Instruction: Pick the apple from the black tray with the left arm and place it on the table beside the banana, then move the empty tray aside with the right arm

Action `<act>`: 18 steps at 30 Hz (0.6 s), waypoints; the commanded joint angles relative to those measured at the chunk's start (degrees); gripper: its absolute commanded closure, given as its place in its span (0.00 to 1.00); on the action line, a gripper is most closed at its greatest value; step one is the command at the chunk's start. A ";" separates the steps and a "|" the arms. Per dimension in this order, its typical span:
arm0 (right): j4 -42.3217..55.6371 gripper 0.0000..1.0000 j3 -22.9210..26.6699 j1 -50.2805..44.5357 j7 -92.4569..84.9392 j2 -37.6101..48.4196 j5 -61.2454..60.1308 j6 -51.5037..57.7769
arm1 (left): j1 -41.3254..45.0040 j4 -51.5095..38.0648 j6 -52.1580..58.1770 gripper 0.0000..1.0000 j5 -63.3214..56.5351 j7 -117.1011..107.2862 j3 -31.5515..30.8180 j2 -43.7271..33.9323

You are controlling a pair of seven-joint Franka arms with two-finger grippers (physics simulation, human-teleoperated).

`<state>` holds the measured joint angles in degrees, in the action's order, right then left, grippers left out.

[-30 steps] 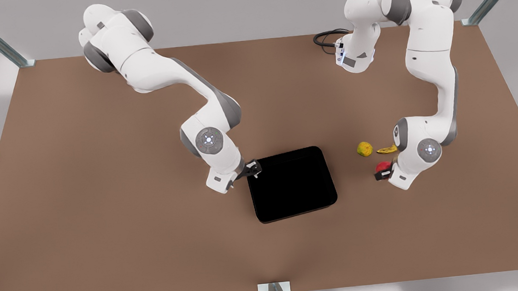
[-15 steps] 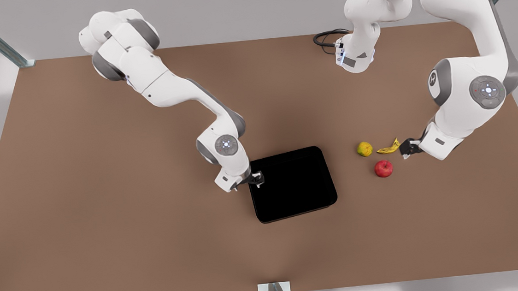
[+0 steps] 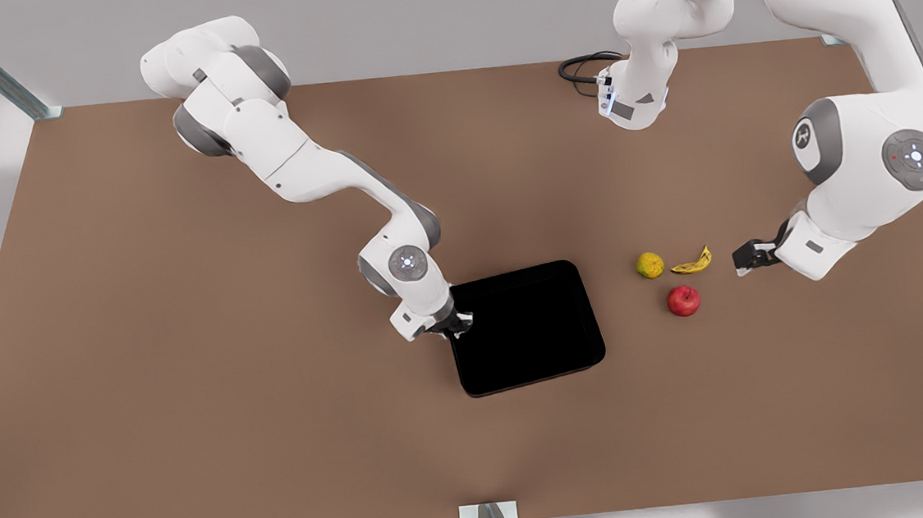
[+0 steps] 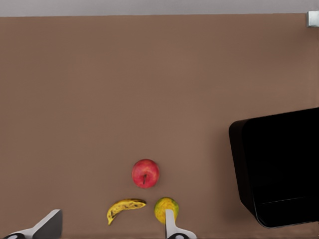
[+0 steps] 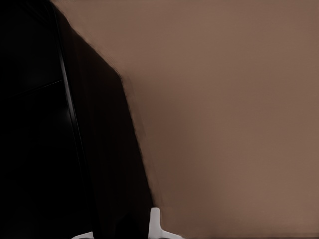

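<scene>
The red apple (image 3: 683,300) (image 4: 145,173) rests on the brown table, just in front of the yellow banana (image 3: 692,263) (image 4: 124,208). My left gripper (image 3: 743,258) (image 4: 112,225) hovers open to the front view's right of the banana, holding nothing. The black tray (image 3: 525,328) (image 4: 284,169) (image 5: 40,149) lies empty mid-table. My right gripper (image 3: 456,325) (image 5: 119,226) sits on the tray's edge at the front view's left, one finger on each side of the rim, shut on it.
A yellow-green round fruit (image 3: 650,265) (image 4: 166,205) lies beside the banana, toward the tray. A black cable (image 3: 581,68) coils at the table's back. Metal posts stand at the back corners, and a bracket (image 3: 488,514) at the front edge.
The left gripper let go of the apple and drew back toward the front view's right. The right gripper came down onto the tray's rim, and the tray shifted slightly toward the front view's right.
</scene>
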<state>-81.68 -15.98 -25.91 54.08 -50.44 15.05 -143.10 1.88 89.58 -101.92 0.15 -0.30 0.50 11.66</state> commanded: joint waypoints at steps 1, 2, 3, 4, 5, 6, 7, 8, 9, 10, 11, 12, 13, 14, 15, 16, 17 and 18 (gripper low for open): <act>0.03 0.66 -0.45 0.16 6.04 0.08 -0.02 -0.25 | -0.12 -0.02 1.02 0.00 0.46 4.61 0.02 -0.06; 0.03 0.68 -0.45 0.16 6.03 0.08 -0.02 -0.16 | -0.21 -0.02 1.02 0.00 0.55 4.61 0.11 -0.06; 0.03 0.71 -0.63 0.16 5.95 0.16 -0.02 -0.07 | -0.29 -0.02 1.46 0.00 0.55 4.52 0.11 -0.06; 0.12 0.74 -0.80 0.25 6.04 0.16 -0.10 0.02 | -0.21 -0.02 1.46 0.00 0.55 4.26 0.11 -0.06; 0.12 0.75 -0.80 0.25 6.04 0.25 -0.11 0.10 | -0.29 -0.02 1.46 0.00 0.55 3.91 0.11 -0.06; 0.12 0.78 -0.80 0.25 5.95 0.34 -0.02 0.19 | -0.29 -0.02 1.54 0.00 0.46 3.91 0.11 -0.06; 0.21 0.78 -1.59 0.34 5.95 0.69 -0.02 0.89 | -0.29 -0.02 1.54 0.00 0.46 3.91 0.11 -0.06; 0.30 0.78 -2.03 0.60 5.07 2.18 -0.02 3.88 | -0.29 -0.02 1.54 0.00 0.46 3.91 0.11 -0.06; 0.30 0.78 -2.21 0.60 3.14 3.85 -0.10 7.39 | -0.29 -0.02 1.54 0.00 0.46 3.91 0.11 -0.06; 0.30 0.78 -2.21 0.95 0.50 5.61 -0.11 10.12 | -0.29 -0.02 1.54 0.00 0.55 3.91 0.11 -0.06; 0.30 0.79 -2.21 0.95 -0.73 6.75 -1.24 12.14 | -0.29 -0.02 1.54 0.00 0.46 3.91 0.11 -0.06; 0.30 0.82 -2.21 1.04 -2.66 7.02 -2.92 12.85 | -0.29 0.07 1.54 0.00 0.46 3.91 0.11 -0.06; 0.30 0.83 -2.12 1.13 -3.10 7.72 -3.01 13.81 | -0.29 0.07 1.63 0.00 0.46 3.91 0.11 -0.06; 0.30 0.83 -2.12 1.39 -4.60 8.60 -3.09 15.57 | -0.29 -0.02 1.98 0.00 0.46 3.91 0.11 -0.06; 0.30 0.83 -1.95 1.83 -7.66 9.57 -3.18 18.12 | -0.29 -0.02 1.98 0.00 0.55 3.91 0.11 -0.06; 0.30 0.82 -1.77 2.27 -11.71 10.88 -3.18 21.02 | -0.29 -0.02 1.98 0.00 0.46 3.91 0.11 -0.06; 0.30 0.82 -1.59 2.89 -15.23 11.94 -3.27 23.48 | -0.29 -0.02 1.98 0.00 0.46 3.91 0.11 -0.06; 0.30 0.82 -1.51 3.15 -17.95 13.08 -3.36 25.68 | -0.29 -0.02 1.98 0.00 0.46 3.91 0.11 -0.06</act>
<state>-81.42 -17.54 -22.84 51.40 -37.93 11.60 -127.26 1.58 89.60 -100.21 0.67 2.25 0.62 11.66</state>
